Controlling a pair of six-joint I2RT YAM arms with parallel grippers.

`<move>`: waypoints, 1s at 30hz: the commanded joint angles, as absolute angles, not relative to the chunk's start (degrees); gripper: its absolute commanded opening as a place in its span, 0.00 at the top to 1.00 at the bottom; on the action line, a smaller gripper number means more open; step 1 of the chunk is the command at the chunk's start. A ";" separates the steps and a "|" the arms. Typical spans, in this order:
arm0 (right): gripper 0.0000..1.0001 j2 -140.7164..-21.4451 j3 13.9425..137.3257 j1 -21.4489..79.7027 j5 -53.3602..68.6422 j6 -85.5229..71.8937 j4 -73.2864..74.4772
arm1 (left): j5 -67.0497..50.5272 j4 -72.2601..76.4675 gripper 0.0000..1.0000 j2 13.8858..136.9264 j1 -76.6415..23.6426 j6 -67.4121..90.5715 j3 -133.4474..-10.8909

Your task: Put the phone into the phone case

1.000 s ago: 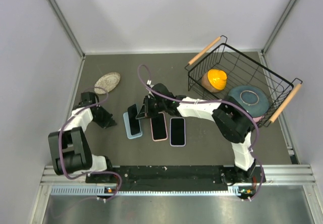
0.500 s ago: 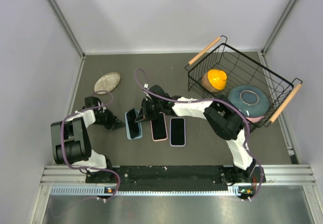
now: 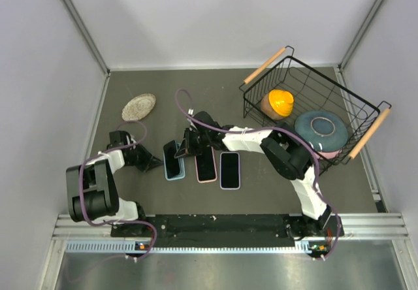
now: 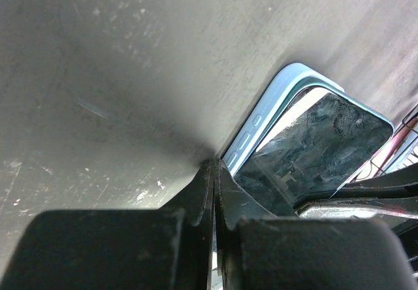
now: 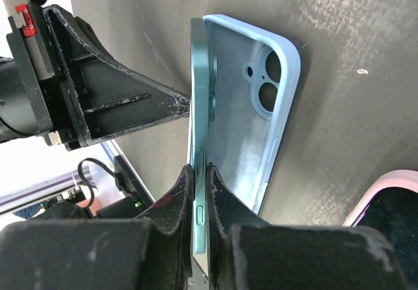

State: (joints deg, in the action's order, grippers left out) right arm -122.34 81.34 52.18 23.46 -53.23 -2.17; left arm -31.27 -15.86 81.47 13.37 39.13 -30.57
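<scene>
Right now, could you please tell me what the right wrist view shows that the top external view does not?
Only the right wrist view shows the inside of the light blue case with its camera cutouts, and that the phone stands on edge in it, pinched by the right gripper. Only the top external view shows the wire basket and the woven mat. Both show the phone, the case and the left gripper beside the case.

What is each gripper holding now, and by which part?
Right gripper: the phone, pinched across its faces near the middle of one long side. Left gripper: shut, holding nothing.
</scene>
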 commanded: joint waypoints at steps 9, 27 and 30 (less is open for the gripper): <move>1.00 -124.45 79.19 51.33 24.34 -58.35 -10.28 | -27.77 -18.63 1.00 76.91 12.31 39.81 -24.26; 1.00 -124.28 75.68 51.42 21.45 -59.76 -9.49 | -26.20 -21.53 1.00 68.38 10.37 41.66 -23.55; 1.00 -124.01 74.89 51.50 21.44 -59.85 -9.67 | -24.79 -23.72 1.00 67.24 10.37 41.31 -24.96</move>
State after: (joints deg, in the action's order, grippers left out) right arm -123.07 75.77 51.22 25.21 -59.22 -11.09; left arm -26.50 -19.05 69.45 10.79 41.93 -24.10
